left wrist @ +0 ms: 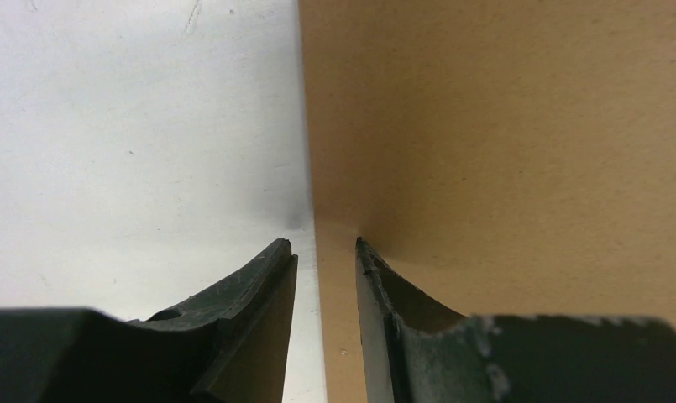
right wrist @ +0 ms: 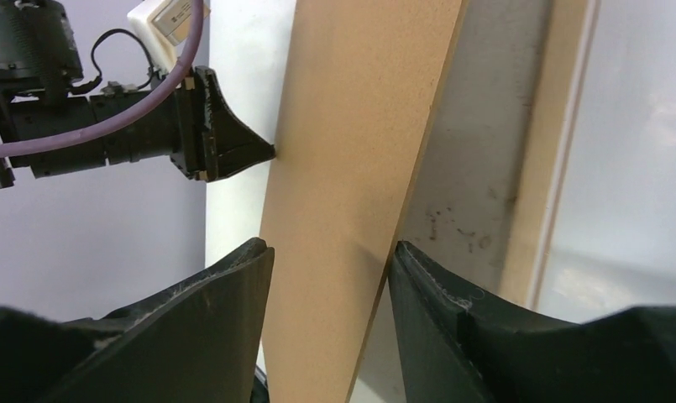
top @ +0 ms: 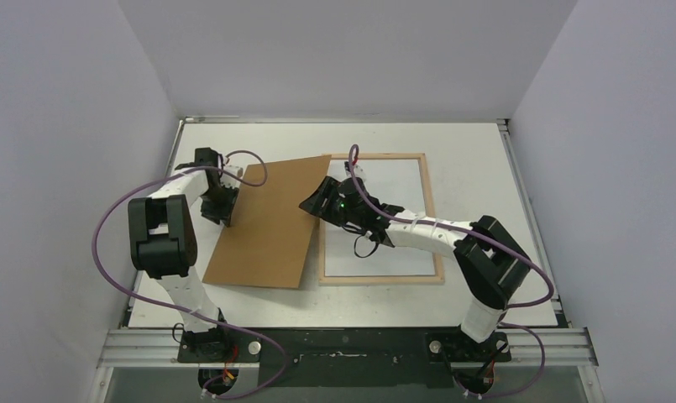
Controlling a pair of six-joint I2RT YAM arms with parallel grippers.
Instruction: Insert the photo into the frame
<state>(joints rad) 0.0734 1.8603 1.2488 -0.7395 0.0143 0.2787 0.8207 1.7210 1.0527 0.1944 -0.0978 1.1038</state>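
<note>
Half done, I reckon: photo [top: 401, 189] seems face-down in the frame [top: 380, 279], while left gripper [left wrist: 324, 243] and right gripper [right wrist: 330, 248], fingers apart, just straddle edges of the brown panel [top: 267, 227].

backing panel [top: 271, 222]: plain brown fibreboard, rect., speckled face, lying skewed L of ctr on table, far-R corner twd back; R edge seems lifted, shadow under it | table [top: 485, 143]: white top, faint scuffs & specks | walls [top: 65, 126]: plain white, 3 sides | rail [top: 359, 344]: alu., along table's near edge
</note>
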